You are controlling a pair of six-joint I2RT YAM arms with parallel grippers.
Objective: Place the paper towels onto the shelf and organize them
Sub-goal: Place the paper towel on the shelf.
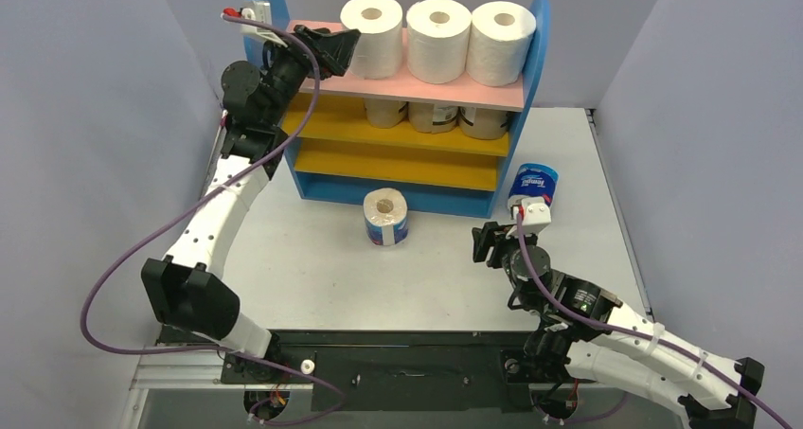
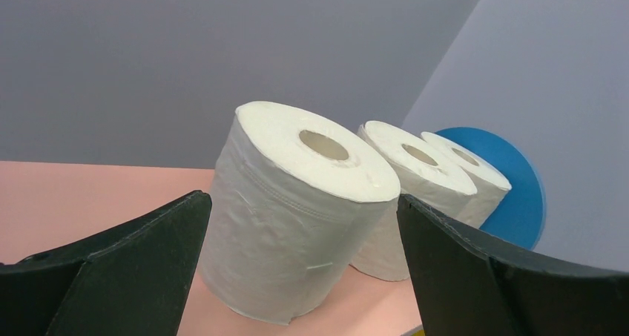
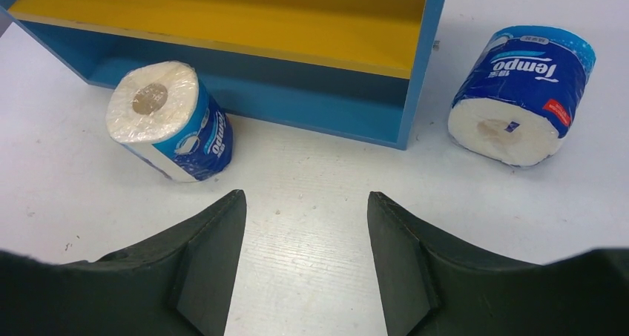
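The shelf [image 1: 312, 169] stands at the back of the table. Three white rolls [image 1: 438, 39] stand in a row on its pink top board [image 1: 492, 95]. Three tan rolls [image 1: 434, 116] stand on the upper yellow board. My left gripper [image 1: 341, 50] is open at the leftmost white roll [image 1: 372, 33]. In the left wrist view the gripper [image 2: 303, 199] has a jaw on each side of that roll [image 2: 282, 232], with gaps. One blue-and-white roll [image 1: 386, 218] stands in front of the shelf, another [image 1: 533, 185] right of it. My right gripper [image 1: 488, 242] is open and empty above the table [image 3: 305, 195].
The lower yellow board [image 3: 259, 17] and blue base [image 3: 319, 106] hold nothing in view. In the right wrist view the two blue rolls [image 3: 174, 121] [image 3: 523, 84] lie either side of the shelf's right panel [image 3: 423, 61]. Grey walls enclose the table.
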